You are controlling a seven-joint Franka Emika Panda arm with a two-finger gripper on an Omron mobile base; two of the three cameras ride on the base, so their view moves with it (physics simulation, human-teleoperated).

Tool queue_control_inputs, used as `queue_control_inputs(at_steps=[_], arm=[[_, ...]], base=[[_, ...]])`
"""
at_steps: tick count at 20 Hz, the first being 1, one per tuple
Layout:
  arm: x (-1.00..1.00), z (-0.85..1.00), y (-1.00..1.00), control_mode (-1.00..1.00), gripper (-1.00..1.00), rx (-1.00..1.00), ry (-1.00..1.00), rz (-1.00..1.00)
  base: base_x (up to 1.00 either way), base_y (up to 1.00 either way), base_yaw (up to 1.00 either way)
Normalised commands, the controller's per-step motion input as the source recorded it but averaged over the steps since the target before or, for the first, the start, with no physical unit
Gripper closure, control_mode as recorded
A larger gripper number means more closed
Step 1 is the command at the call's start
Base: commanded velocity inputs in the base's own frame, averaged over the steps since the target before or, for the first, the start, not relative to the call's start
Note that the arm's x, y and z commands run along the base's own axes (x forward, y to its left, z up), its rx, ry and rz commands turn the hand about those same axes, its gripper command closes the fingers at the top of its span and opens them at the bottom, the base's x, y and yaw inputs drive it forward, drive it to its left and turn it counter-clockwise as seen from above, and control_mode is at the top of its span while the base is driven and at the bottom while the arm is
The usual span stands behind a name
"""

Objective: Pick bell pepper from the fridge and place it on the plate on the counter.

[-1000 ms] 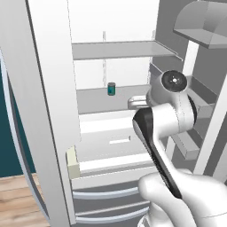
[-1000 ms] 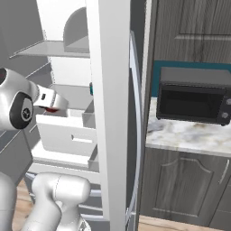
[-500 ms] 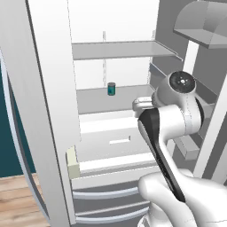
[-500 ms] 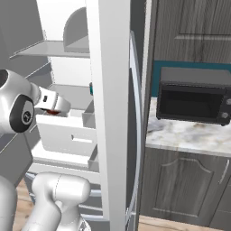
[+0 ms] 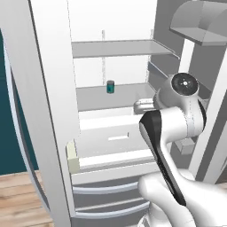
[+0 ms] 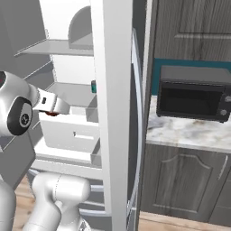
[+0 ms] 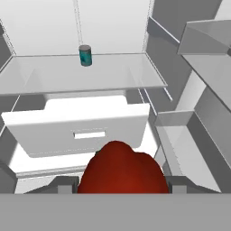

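Observation:
The red bell pepper (image 7: 121, 169) sits between my gripper's fingers, close to the hand camera and in front of the white drawer (image 7: 81, 131). My gripper (image 7: 121, 186) is shut on it. From the right base view, the gripper (image 6: 56, 107) hangs at the open fridge (image 6: 113, 90), with a sliver of the red bell pepper (image 6: 53, 113) under it. In the left base view the gripper (image 5: 142, 105) is mostly hidden behind my wrist. The marbled counter (image 6: 189, 133) lies right of the fridge. The plate is out of view.
A teal can (image 7: 85, 55) stands at the back of the grey shelf (image 7: 67, 76). Door bins (image 7: 189, 144) line the right side. A black microwave (image 6: 191, 97) stands on the counter. The fridge's white door edge (image 6: 110, 135) stands between my arm and the counter.
My wrist has shifted a little to the right and back from the shelves, carrying the pepper with it. The can and the drawer have stayed put.

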Motion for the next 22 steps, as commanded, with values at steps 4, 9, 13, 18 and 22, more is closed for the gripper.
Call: queue_control_inputs(at_steps=[4, 9, 13, 18, 22], arm=[[0.00, 0.00, 0.00, 1.00, 1.00, 0.00, 0.00, 0.00], [0.00, 0.00, 0.00, 1.00, 1.00, 0.00, 0.00, 0.00], [0.00, 0.00, 0.00, 1.00, 1.00, 0.00, 0.00, 0.00], [0.00, 0.00, 0.00, 1.00, 1.00, 0.00, 0.00, 0.00], [0.00, 0.00, 0.00, 1.00, 1.00, 0.00, 0.00, 0.00]], base=[[-0.35, 0.00, 0.00], [-0.32, 0.00, 0.00], [-0.37, 0.00, 0.00], [-0.51, 0.00, 0.00], [-0.47, 0.00, 0.00]])
